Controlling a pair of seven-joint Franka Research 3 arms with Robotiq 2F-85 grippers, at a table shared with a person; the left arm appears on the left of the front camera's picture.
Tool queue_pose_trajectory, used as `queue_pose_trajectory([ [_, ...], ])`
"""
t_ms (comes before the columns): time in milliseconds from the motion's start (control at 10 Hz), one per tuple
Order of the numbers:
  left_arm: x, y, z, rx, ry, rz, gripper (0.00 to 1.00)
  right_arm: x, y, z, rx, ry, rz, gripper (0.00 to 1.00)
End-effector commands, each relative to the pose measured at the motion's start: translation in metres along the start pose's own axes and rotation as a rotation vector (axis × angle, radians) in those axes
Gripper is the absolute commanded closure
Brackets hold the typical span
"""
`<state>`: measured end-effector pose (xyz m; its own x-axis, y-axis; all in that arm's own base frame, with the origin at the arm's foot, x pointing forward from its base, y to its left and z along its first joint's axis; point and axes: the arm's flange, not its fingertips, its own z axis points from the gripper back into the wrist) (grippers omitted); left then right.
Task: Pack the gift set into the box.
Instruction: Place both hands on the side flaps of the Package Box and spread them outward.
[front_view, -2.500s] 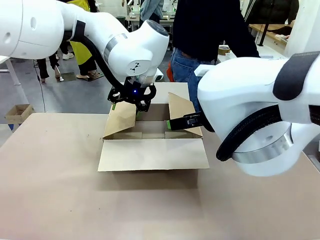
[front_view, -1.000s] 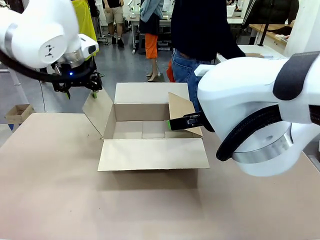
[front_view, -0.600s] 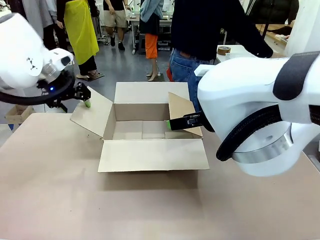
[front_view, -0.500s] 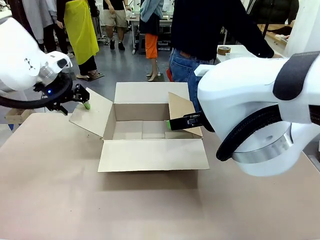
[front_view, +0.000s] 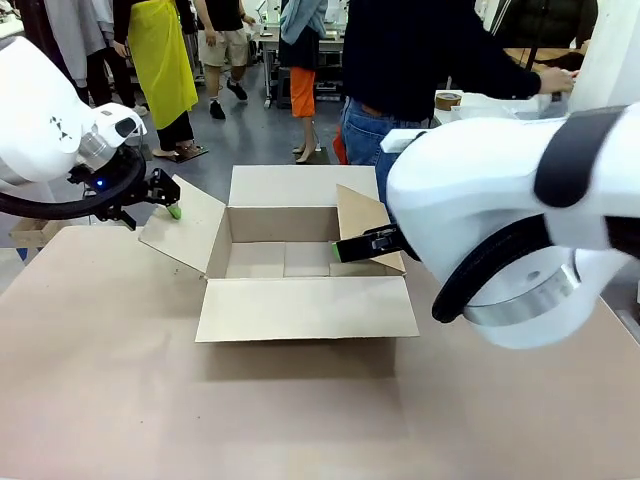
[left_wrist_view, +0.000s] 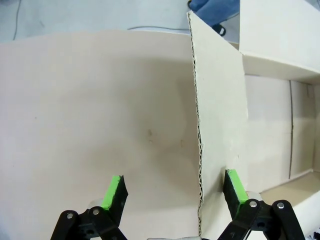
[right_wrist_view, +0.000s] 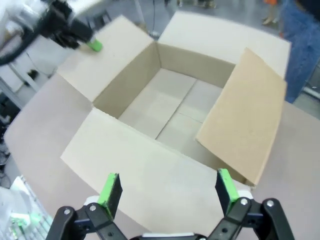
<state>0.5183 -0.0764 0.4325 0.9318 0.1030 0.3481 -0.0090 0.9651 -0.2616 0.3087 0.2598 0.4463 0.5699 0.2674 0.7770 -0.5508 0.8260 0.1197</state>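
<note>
The brown cardboard box (front_view: 300, 262) stands on the table's middle with its inside bare (right_wrist_view: 165, 107). Its front flap lies flat, its back flap stands up, and its left flap (front_view: 182, 228) slants outward. The right flap (right_wrist_view: 245, 115) leans up over the opening. My left gripper (front_view: 168, 200) is open at the left flap's outer edge; in the left wrist view the flap's edge (left_wrist_view: 198, 150) runs between the fingers of my left gripper (left_wrist_view: 175, 192), close to one pad. My right gripper (front_view: 345, 248) is open above the box's front right, shown open and holding nothing in its wrist view (right_wrist_view: 167, 192). The gift set is out of view.
A person in a dark top and jeans (front_view: 400, 70) stands just behind the box, one arm stretched to the right. A small brown carton (front_view: 35, 228) sits on the floor far left. Bare table (front_view: 120, 400) spreads in front of the box and to its left.
My left gripper has swung the left flap from folded over the opening out to the left, then held still. My right arm has shifted slightly left.
</note>
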Motion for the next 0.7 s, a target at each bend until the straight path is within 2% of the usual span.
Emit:
queue_pose_trajectory([
  [0, 0.002, -0.002, 0.002, 0.017, -0.006, 0.013, 0.00, 0.086, 0.013, 0.008, -0.040, 0.179, 0.020, 0.00],
  [100, 0.002, -0.002, 0.002, 0.017, -0.006, 0.013, 0.00, 0.108, 0.015, 0.008, -0.051, 0.248, 0.032, 0.00],
  [200, 0.002, -0.002, 0.002, 0.017, -0.006, 0.013, 0.00, 0.123, 0.013, 0.006, -0.068, 0.362, 0.020, 0.00],
  [300, 0.002, -0.002, 0.002, 0.017, -0.006, 0.013, 0.00, 0.129, 0.013, 0.007, -0.096, 0.409, 0.015, 0.00],
  [500, 0.002, -0.002, 0.002, 0.017, -0.006, 0.013, 0.00, 0.130, 0.017, 0.003, -0.106, 0.440, 0.029, 0.00],
  [600, 0.002, -0.002, 0.002, 0.017, -0.006, 0.013, 0.00, 0.120, 0.019, 0.000, -0.149, 0.367, 0.020, 0.00],
])
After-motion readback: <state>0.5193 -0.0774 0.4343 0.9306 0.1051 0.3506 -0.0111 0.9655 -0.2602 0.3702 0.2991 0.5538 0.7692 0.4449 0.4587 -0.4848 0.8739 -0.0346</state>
